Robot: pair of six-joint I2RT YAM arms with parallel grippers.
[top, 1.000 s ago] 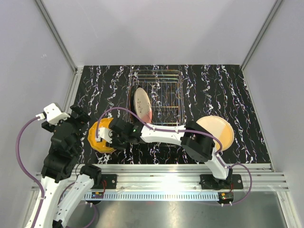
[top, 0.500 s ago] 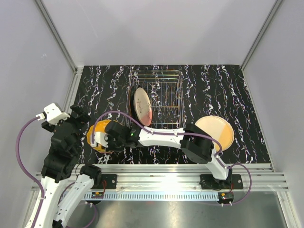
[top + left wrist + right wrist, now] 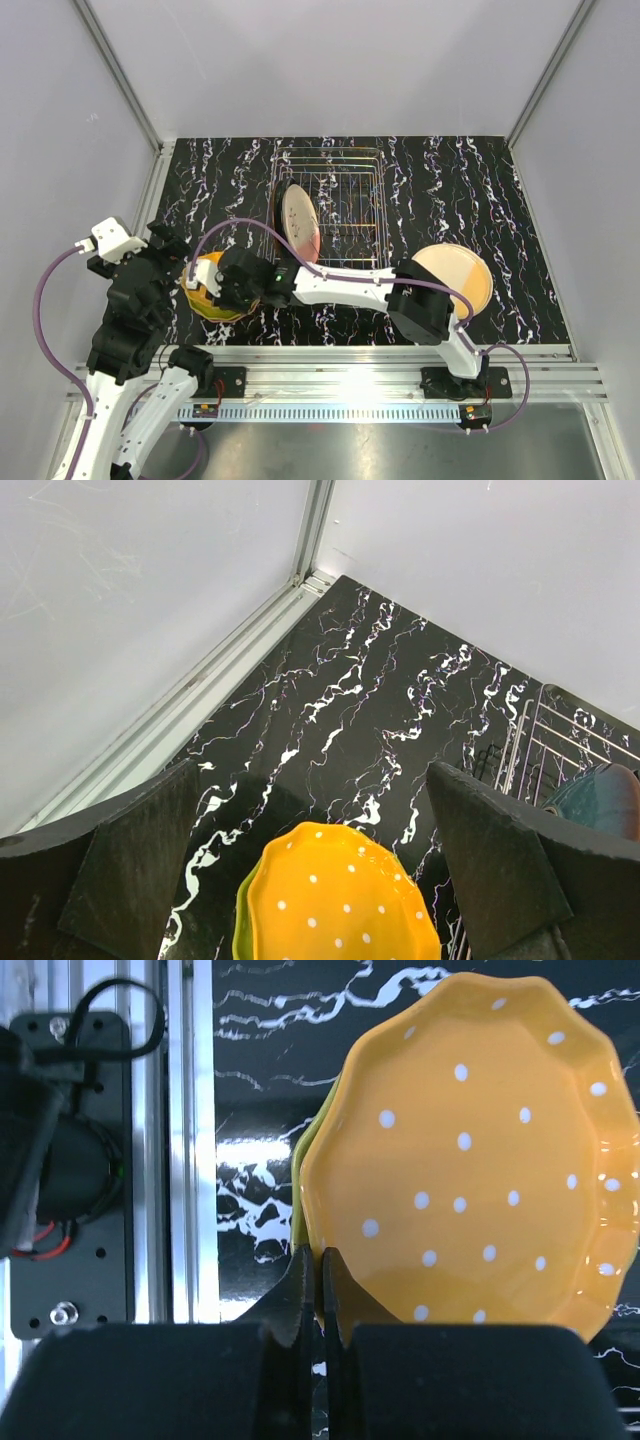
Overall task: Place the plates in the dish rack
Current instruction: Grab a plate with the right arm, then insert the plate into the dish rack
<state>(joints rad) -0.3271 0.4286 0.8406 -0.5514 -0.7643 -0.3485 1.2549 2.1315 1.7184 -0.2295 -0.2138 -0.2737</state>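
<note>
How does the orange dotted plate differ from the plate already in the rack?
The orange plate lies on a yellow-green plate; the racked plate stands on edge in the dish rack. The orange plate is bright with white dots and a scalloped rim; the racked plate looks pale pinkish. The right tool is shut on the orange plate's rim; nothing grips the racked plate. Both are dinner plates.

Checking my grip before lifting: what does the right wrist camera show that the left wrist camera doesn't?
Right wrist only: the right claw shut on the near rim of the orange plate, plus the metal rail. Left wrist only: the open left claw, the dish rack and a dark plate in it. Both: the orange plate over a green plate on the black table.
</note>
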